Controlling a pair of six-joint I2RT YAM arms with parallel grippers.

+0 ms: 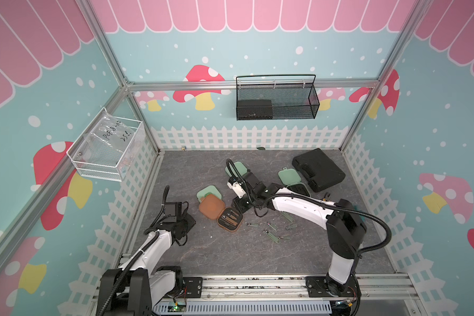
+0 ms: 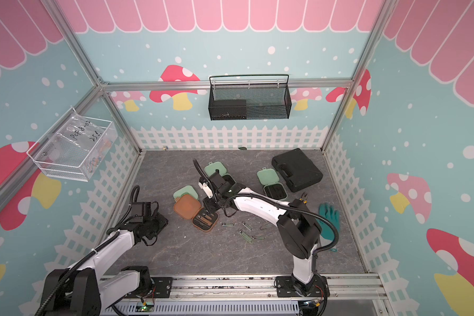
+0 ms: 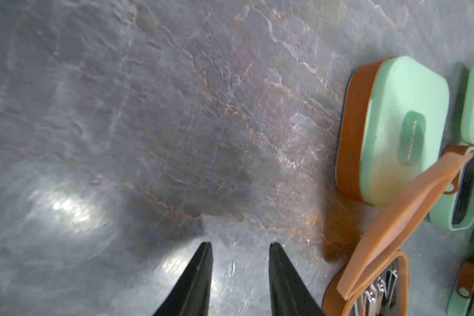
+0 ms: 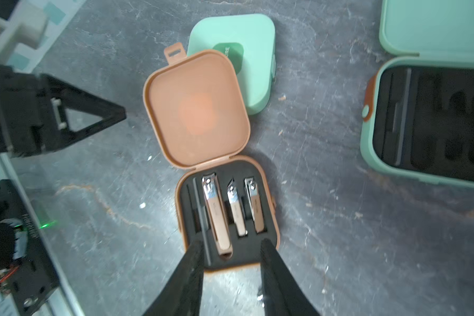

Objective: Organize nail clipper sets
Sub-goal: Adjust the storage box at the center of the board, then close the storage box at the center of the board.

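Note:
The brown case lies open in the middle of the table. Its lid [image 4: 197, 109] is folded back and its black insert [image 4: 226, 213] holds three metal clippers and a slim file. My right gripper [image 4: 231, 243] is open with nothing between its fingers, the tips over the near edge of that insert. A closed mint case [image 1: 209, 192] sits partly under the brown lid. Two more mint cases lie open, one beside the right arm [image 1: 293, 182] and one behind it [image 1: 238, 167]. Several loose clippers [image 1: 271, 227] lie scattered in front. My left gripper [image 3: 240, 244] is open over bare table, left of the brown case.
A large black tool case [image 1: 318, 169] lies at the back right. Near the right arm lie yellow-handled pliers [image 2: 303, 196] and a teal glove [image 2: 329, 219]. A black mesh basket [image 1: 277, 101] hangs on the back wall and a white wire basket [image 1: 107, 147] on the left wall.

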